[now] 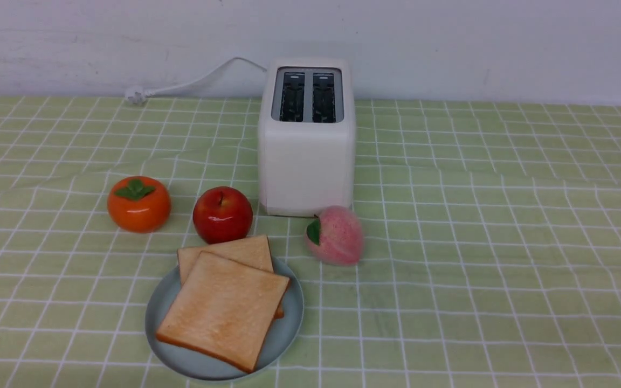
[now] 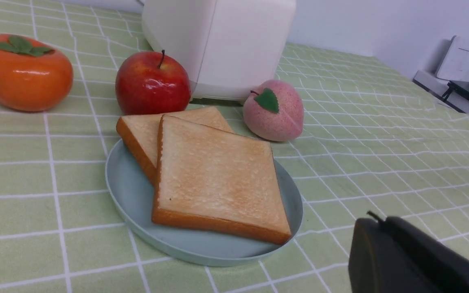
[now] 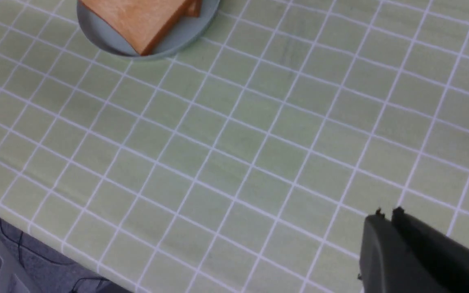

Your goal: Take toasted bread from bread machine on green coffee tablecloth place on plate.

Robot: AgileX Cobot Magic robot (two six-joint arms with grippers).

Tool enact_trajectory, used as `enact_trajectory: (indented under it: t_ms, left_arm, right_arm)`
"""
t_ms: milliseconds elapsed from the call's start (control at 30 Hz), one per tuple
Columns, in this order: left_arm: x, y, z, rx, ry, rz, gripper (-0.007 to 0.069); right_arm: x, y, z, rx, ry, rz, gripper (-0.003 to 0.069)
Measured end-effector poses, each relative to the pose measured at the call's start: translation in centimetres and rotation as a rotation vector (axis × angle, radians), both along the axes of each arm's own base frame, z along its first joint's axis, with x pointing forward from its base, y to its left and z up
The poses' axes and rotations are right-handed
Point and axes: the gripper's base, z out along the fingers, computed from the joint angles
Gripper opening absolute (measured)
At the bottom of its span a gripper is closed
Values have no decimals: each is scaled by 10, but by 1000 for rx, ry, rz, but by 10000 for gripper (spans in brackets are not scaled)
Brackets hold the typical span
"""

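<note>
1. A pale green tablecloth (image 1: pixel 504 242) with a thin white grid, slightly wrinkled, covered the table up to a plain white wall along its far edge.
2. A boxy white two-slot toaster (image 1: pixel 306 161) stood near the middle of the far edge, both dark slots empty, its white cord (image 1: pixel 192 83) trailing along the far edge toward the left.
3. A round, shallow blue-grey plate (image 1: pixel 165 307) sat near the front edge, left of centre.
4. Two square golden-tan slices of toast (image 1: pixel 224 310) with darker brown crusts lay on that plate, the upper slice overlapping the lower one.
5. A glossy orange persimmon (image 1: pixel 138 203), a shiny red apple (image 1: pixel 222 214) and a speckled pink peach (image 1: pixel 335 235) sat in a row between toaster and plate; the apple was just beside the lower slice's far corner.
6. The left gripper (image 2: pixel 375 219), black, hung near the plate's rim with its jaws pressed together, holding nothing.
7. The right gripper (image 3: pixel 387 212) hung over bare cloth near the front edge, well apart from the plate, jaws pressed together and empty.
</note>
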Motion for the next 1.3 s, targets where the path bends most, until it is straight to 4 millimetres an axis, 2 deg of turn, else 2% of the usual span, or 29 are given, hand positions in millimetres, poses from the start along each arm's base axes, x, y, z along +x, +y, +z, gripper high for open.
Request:
enact_trajectory:
  t_ms: [233, 333, 433, 467, 500, 567, 633, 700, 767, 800, 1300]
  left_arm:
    - [0, 0, 0, 0, 0, 0, 12]
    - [0, 0, 0, 0, 0, 0, 16]
    - [0, 0, 0, 0, 0, 0, 19]
    - [0, 0, 0, 0, 0, 0, 19]
    - [0, 0, 0, 0, 0, 0, 20]
    - [0, 0, 0, 0, 0, 1, 22]
    - [0, 0, 0, 0, 0, 1, 22]
    - [0, 0, 0, 0, 0, 1, 22]
    - [0, 0, 0, 0, 0, 1, 22]
    - [0, 0, 0, 0, 0, 1, 22]
    - [0, 0, 0, -1, -2, 3, 29]
  right_arm:
    - [-9, -7, -6, -54, 47, 2, 30]
    - [-7, -16, -13, -51, -70, -68, -12]
    - [-7, -30, -36, -33, -288, -167, -20]
    - [-7, -31, -39, -31, -304, -175, -20]
    - [-10, -38, -61, -21, -422, -242, -20]
    - [-16, -45, -86, -15, -532, -312, -20]
    - [-19, -51, -128, -19, -613, -401, -20]
    - [-22, -53, -142, -11, -647, -429, -20]
    - [-23, -54, -173, -4, -624, -467, -20]
    - [-23, -54, -178, -5, -599, -471, -20]
    - [-24, -54, -182, -3, -552, -480, -20]
